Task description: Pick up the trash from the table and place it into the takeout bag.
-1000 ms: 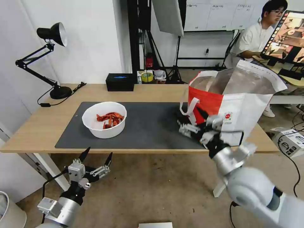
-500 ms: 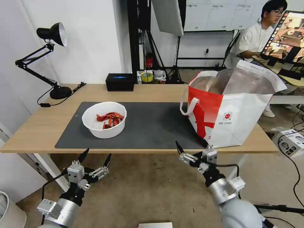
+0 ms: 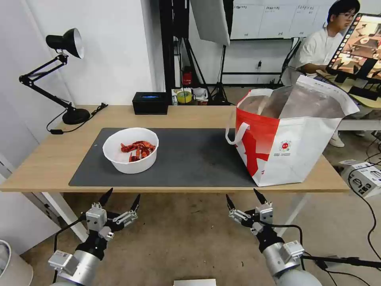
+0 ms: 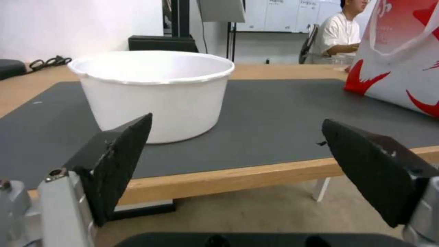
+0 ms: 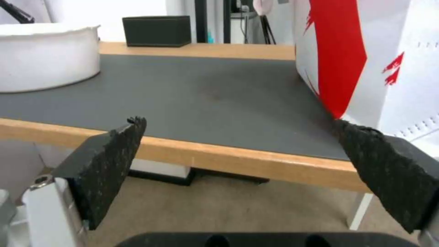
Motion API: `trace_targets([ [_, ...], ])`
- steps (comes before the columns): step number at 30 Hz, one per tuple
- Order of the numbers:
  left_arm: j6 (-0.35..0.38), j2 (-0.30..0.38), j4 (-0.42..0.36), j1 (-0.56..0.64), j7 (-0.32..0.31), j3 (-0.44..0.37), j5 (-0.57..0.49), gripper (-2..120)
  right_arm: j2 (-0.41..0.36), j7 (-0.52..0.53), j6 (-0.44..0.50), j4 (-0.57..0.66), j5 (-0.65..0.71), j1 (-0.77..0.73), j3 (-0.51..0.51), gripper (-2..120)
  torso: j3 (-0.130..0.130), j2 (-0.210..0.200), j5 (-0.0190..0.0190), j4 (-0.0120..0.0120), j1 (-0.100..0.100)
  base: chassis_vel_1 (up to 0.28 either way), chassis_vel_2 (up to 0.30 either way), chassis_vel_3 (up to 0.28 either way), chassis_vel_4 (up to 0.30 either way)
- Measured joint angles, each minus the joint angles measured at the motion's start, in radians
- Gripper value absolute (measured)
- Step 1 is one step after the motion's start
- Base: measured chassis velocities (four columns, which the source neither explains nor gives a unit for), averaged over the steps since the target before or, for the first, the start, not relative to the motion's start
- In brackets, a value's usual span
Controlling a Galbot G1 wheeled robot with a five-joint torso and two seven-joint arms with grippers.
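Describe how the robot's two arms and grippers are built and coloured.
Both arms are silver-grey metal cylinders with small white box modules. The left gripper and right gripper each carry two black, pointed, wedge-shaped fingers with rough pads, on silver mounts. Black cables run along both wrists.

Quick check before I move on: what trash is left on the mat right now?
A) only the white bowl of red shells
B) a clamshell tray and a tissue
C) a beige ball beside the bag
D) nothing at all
A: the white bowl of red shells sits alone on the dark mat, with the takeout bag standing at the mat's other end.
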Motion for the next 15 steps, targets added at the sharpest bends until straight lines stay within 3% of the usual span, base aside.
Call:
trace_targets([
  [9, 0.004, 0.004, 0.009, -0.003, 0.0, 0.002, -0.002, 100, 0.005, 0.008, -0.007, -0.002, -0.007, -0.001, -0.003, 100, 0.0, 0.0, -0.0001, 0.0001, 0.0, 0.0, 0.0, 0.0, 0.0],
  [13, 0.029, 0.037, -0.007, -0.028, -0.013, -0.015, -0.042, 100, 0.005, 0.008, -0.007, -0.002, -0.007, 0.0, -0.003, 100, 0.0, 0.0, 0.0002, 0.0001, 0.0, 0.0, 0.0, 0.0, 0.0],
  [15, 0.068, 0.07, -0.016, -0.078, -0.053, -0.028, -0.094, 100, 0.005, 0.008, -0.007, -0.002, -0.007, 0.0, -0.003, 100, 0.0, 0.0, -0.0002, 0.0001, 0.0, 0.0, 0.0, 0.0, 0.0],
])
